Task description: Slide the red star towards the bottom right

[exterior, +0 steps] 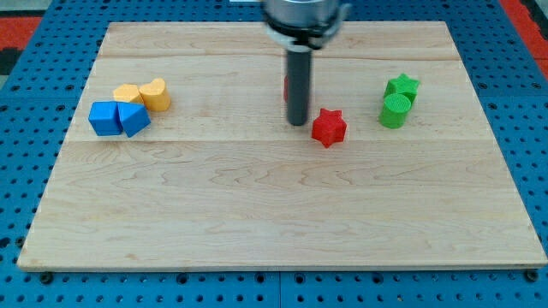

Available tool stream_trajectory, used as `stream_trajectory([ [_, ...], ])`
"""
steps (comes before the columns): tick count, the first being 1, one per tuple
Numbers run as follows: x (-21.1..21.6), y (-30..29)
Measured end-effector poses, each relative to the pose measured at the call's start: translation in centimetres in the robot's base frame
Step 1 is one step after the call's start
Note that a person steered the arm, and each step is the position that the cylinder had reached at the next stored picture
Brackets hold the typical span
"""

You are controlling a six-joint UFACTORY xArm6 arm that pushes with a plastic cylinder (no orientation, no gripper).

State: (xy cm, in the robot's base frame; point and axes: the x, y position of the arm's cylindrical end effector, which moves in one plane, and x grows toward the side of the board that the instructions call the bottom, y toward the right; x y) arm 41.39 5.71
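The red star [329, 127] lies on the wooden board [274, 214], a little right of centre and in the upper half. My tip [297, 122] is moving low over the board just to the star's left, very close to it; I cannot tell if they touch. A second red block [287, 87] peeks out from behind the rod, mostly hidden, its shape unclear.
A green star [402, 86] and a green cylinder [395, 111] stand together at the view's right. At the left sit a blue cube [104, 118], a blue wedge-like block [134, 118], a yellow block [128, 93] and a yellow heart-like block [156, 94].
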Motion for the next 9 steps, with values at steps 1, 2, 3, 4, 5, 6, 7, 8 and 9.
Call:
stream_trajectory([
  [1,1.3,4.9],
  [2,2.0,5.4],
  [3,6.0,9.2],
  [4,10.1,11.3],
  [5,8.5,9.5],
  [6,6.6,12.2],
  [7,5.2,15.9],
  [8,6.5,17.5],
  [9,12.0,16.1],
])
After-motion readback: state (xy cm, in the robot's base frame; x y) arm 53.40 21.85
